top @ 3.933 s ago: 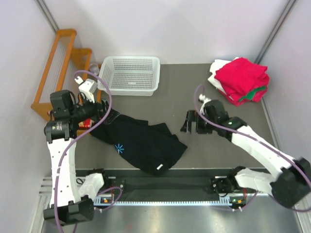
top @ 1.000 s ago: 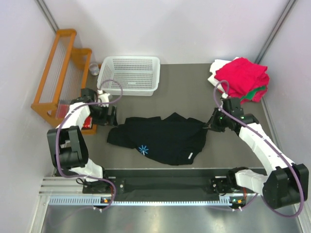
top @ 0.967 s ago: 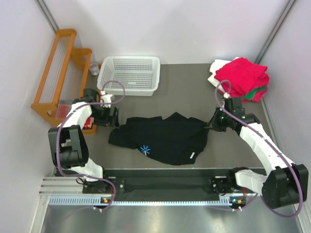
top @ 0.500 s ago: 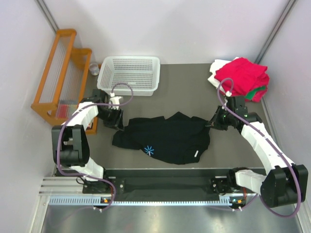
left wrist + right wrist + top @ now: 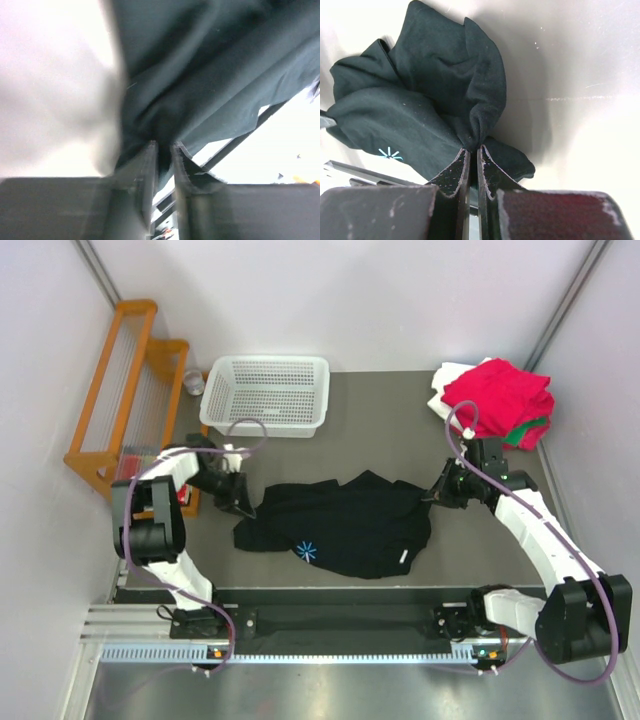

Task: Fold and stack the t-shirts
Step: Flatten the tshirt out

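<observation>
My left gripper point(image 5: 162, 150) pinches the black t-shirt point(image 5: 345, 530) at its 9 o'clock edge, cloth bunched between the jaws. My right gripper point(image 5: 474, 149) clamps the 3 o'clock edge. The shirt lies crumpled mid-table point(image 5: 380, 435), with the folded t-shirts point(image 5: 497, 400) stacked at 1 o'clock.

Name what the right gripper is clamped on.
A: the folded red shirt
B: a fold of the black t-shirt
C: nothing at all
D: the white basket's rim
B: in the right wrist view the right gripper has its fingers closed together on a bunched fold of the black t-shirt.
</observation>
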### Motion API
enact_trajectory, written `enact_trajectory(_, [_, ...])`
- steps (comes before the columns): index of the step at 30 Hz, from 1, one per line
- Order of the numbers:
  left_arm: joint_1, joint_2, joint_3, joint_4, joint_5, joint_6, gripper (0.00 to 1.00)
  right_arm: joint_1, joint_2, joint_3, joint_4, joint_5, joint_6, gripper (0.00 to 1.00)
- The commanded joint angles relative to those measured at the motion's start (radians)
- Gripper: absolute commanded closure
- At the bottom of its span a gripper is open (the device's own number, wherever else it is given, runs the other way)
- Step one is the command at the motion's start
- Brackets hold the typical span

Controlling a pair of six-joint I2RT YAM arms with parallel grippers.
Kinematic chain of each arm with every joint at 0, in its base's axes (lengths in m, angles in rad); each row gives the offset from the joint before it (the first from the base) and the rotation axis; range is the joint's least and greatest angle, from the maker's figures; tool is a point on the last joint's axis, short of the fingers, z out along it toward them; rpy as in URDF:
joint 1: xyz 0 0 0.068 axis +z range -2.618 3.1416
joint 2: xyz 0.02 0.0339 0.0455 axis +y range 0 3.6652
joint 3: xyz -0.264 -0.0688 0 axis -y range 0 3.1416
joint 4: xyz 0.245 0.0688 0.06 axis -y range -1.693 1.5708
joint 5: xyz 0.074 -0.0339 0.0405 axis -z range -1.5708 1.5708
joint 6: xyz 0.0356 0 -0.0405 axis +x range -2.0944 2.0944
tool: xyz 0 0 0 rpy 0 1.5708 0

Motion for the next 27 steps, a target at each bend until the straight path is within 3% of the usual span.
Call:
enact_trajectory(1, [0.129, -0.014, 0.033, -0.043, 0.061, 0.021, 0.92, -0.007, 0.0, 0.01, 0.015, -0.004, -0.024, 1.0])
enact_trajectory(2, [0.145, -0.017, 0.048, -0.049, 0.064, 0.022, 1.0, -0.007, 0.0, 0.009, 0.017, -0.007, -0.024, 1.0])
enact_trajectory(12, [0.196, -0.057, 0.199, -0.123, 0.116, 0.014, 1.0, -0.006, -0.023, 0.029, 0.024, -0.01, -0.019, 1.0])
enact_trajectory(18, [0.194, -0.091, 0.491, -0.239, 0.168, -0.026, 1.0, -0.002, -0.121, 0.15, 0.03, -0.011, -0.05, 1.0])
enact_trajectory(21, [0.191, -0.108, 0.755, -0.33, 0.197, -0.043, 1.0, 0.02, -0.19, 0.272, 0.002, 0.016, -0.078, 1.0])
enact_trajectory(27, [0.161, -0.257, 0.978, -0.44, 0.24, -0.04, 1.0, 0.071, -0.373, 0.415, -0.027, 0.061, -0.092, 1.0])
